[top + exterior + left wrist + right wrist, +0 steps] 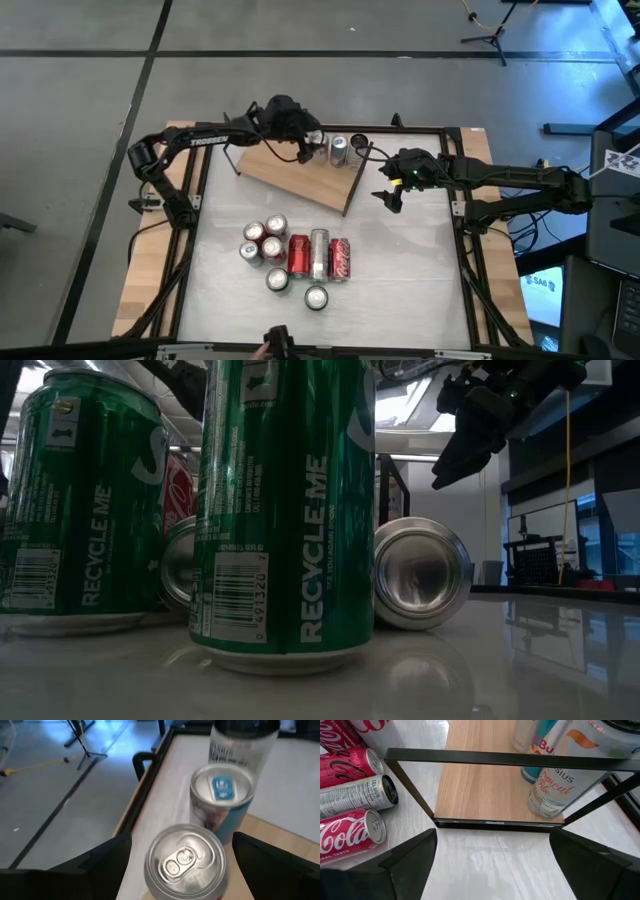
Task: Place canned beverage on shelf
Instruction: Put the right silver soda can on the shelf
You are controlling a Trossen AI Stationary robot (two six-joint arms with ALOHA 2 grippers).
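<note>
The left hand (312,143) hangs over the far end of the shelf (290,170), its fingers spread wide on either side of a silver-topped can (185,862) that stands upright on the board; the left wrist view shows a gap between each finger and the can, so nothing is gripped. Just beyond that can stand two more on the same end of the shelf: a blue-tabbed can (223,795) and a taller pale can (244,740), in a row along the board. The right hand (390,192) hovers just off the shelf's near right end, above the white surface (400,290), fingers wide apart and empty. Its wrist view looks under the shelf's black wire support (500,757) at the wooden board. The remaining cans sit in a cluster (295,258) on the surface, well apart from the shelf: three lie on their sides next to each other, red, silver, red, and the others stand upright around them.
</note>
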